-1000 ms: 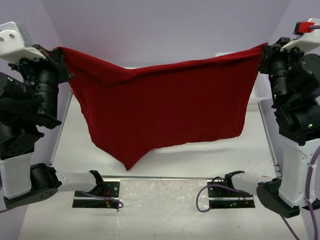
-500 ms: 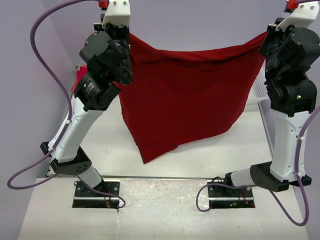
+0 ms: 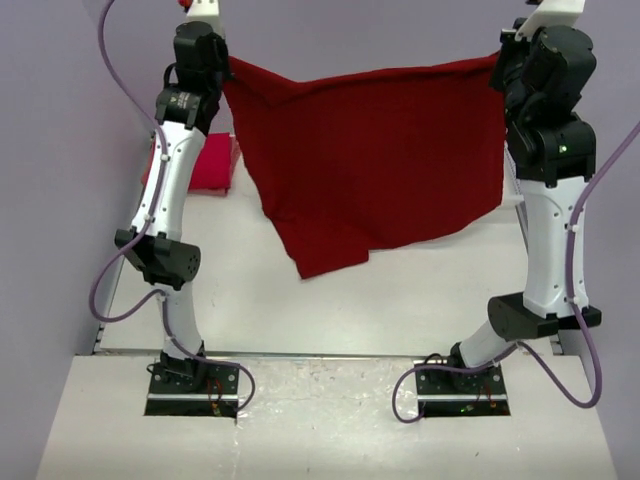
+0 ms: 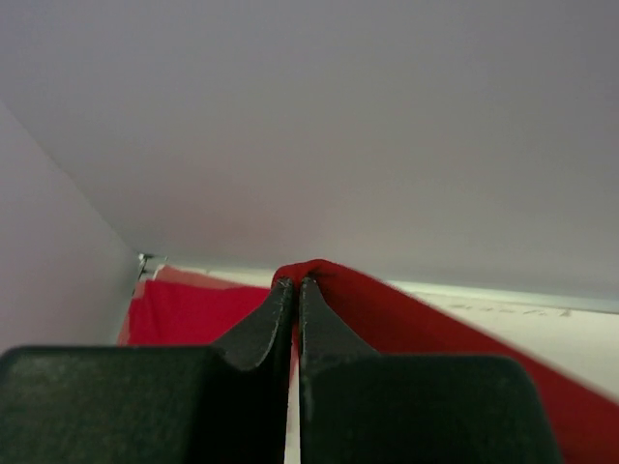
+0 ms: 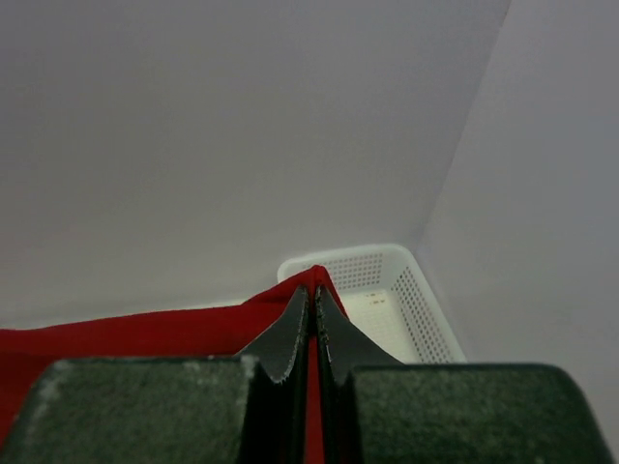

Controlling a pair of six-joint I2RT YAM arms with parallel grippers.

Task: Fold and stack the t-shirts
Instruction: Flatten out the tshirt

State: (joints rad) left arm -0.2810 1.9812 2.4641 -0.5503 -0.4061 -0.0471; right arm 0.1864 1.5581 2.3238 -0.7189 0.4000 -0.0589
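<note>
A dark red t-shirt (image 3: 370,160) hangs spread in the air between both arms, high over the table, its lower corner (image 3: 320,262) drooping lowest. My left gripper (image 4: 294,283) is shut on its upper left corner (image 3: 232,66). My right gripper (image 5: 313,288) is shut on its upper right corner (image 3: 492,62). A brighter red t-shirt (image 3: 212,162) lies folded at the table's back left, also in the left wrist view (image 4: 193,311).
A white lattice basket (image 5: 387,290) stands at the back right corner, mostly hidden behind the held t-shirt and the right arm (image 3: 548,150) in the top view. Lilac walls close in the table on the left, back and right. The left arm (image 3: 175,180) stands tall near the left wall.
Both arms have reached toward the back wall, carrying the held t-shirt away from the near edge. The folded bright red t-shirt has come into view.
</note>
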